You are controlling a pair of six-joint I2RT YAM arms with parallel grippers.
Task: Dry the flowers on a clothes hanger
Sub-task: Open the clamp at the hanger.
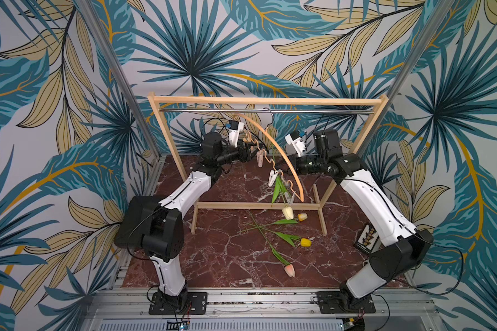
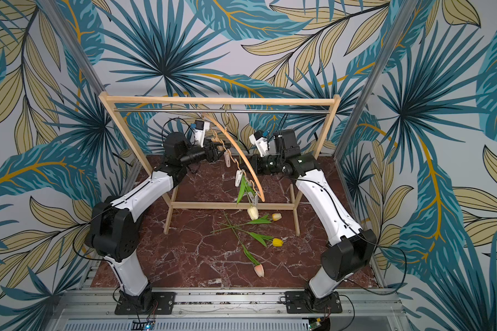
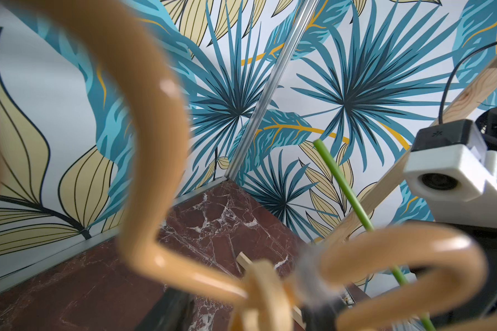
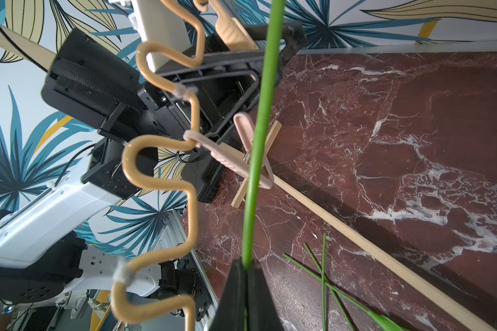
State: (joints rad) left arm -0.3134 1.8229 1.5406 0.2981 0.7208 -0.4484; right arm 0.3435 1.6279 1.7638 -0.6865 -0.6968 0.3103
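Observation:
The clothes hanger (image 1: 281,149) hangs by its hook from the rack's rod, turned edge-on, with its wavy bar (image 4: 155,143) running down toward the front. My left gripper (image 1: 253,150) is at the bar's upper part. Its jaws stand apart around a tan clothespin (image 3: 266,295), with a gap on one side. My right gripper (image 4: 246,266) is shut on the green stem (image 4: 258,129) of the cream-white tulip (image 1: 288,212), which hangs head down. The stem crosses a pale pink clothespin (image 4: 241,160); whether that pin clamps it I cannot tell. Three flowers lie on the table: yellow-orange (image 1: 302,217), yellow (image 1: 306,242) and pink (image 1: 289,270).
The wooden rack frame (image 1: 258,100) stands across the back of the red marble table (image 1: 213,258), its base bar (image 1: 241,205) just behind the lying tulips. A small patterned box (image 1: 366,239) sits at the right edge by the right arm.

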